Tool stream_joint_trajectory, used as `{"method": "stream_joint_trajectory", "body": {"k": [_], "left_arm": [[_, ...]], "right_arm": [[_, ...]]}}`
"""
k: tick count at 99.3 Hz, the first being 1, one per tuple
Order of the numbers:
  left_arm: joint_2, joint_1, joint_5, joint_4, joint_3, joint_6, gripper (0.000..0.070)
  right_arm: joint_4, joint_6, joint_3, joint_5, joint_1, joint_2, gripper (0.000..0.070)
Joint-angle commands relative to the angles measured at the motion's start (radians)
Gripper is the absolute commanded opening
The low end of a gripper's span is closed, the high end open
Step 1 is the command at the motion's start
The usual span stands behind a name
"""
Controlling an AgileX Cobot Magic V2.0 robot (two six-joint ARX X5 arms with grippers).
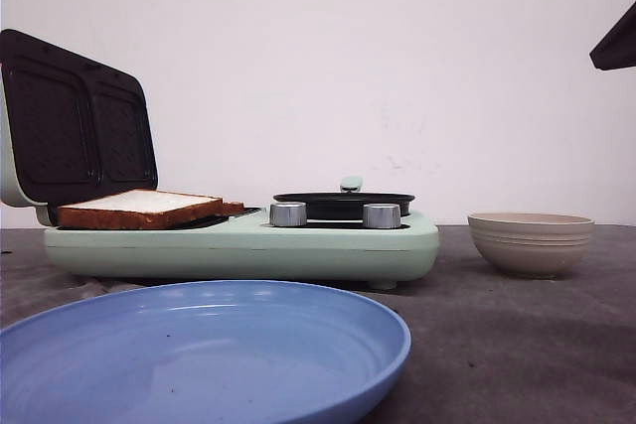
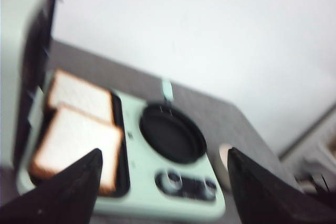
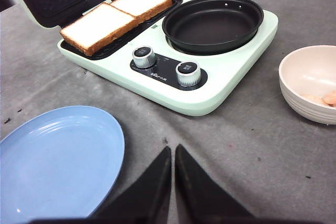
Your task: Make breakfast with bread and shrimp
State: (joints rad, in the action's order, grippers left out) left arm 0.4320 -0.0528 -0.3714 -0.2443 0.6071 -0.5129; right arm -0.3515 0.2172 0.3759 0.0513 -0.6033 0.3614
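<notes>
Two bread slices (image 3: 116,15) lie side by side on the open breakfast maker's (image 3: 220,85) grill plate, beside its frying pan (image 3: 212,23). Right of the maker, the beige bowl (image 3: 310,85) holds pinkish shrimp (image 3: 328,98), half cut off. Left gripper (image 2: 163,182), blurred, gapes empty; right gripper (image 3: 173,153) is pinched closed, empty.

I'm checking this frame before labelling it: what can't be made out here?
- Shrimp: cut off by the right wrist view's edge, so no count; the bowl wall hides them in the front view.
- Knob markings: too small.
- Left wrist view: blurred.
- Rear bread: mostly hidden behind the front slice.
</notes>
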Motion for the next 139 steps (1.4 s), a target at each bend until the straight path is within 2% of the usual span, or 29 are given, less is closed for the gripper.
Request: {"method": "stream_joint_trajectory", "body": {"k": [1,23,44,62,88,104,139], "left_arm": [[0.053,0.039,-0.031,0.006,0.040,-0.016,0.0388],[0.284,0.209,-0.182,0.035,0.206,-0.066,0.0387],[0.462,0.339,-0.200,0.150,0.319,-0.178,0.0387],[0.597,0.426,-0.250,0.250,0.335,-0.290,0.0387],[0.784,0.447,-0.287,0.349,0.335,-0.345,0.0387],[0.896,0.443,-0.328,0.407,0.335,-0.338,0.0388],[1.039,0.435,-0.336,0.571,0.335,-0.343,0.0387]], "right_arm": [[0.006,0.010,0.002,0.000,-0.008,0.001,0.0002],[-0.017,0.010,0.002,0.000,-0.008,0.002,0.0002],[-0.032,0.010,0.001,0.001,-0.008,0.002,0.0002],[-0.031,0.010,0.001,0.001,-0.008,0.002,0.0002],[-0.018,0.010,0.001,0.005,-0.009,0.002,0.0002],[-0.008,0.008,0.001,0.005,-0.009,0.002,0.0002],[-0.009,0.008,-0.003,0.004,-0.008,0.002,0.0002]]}}
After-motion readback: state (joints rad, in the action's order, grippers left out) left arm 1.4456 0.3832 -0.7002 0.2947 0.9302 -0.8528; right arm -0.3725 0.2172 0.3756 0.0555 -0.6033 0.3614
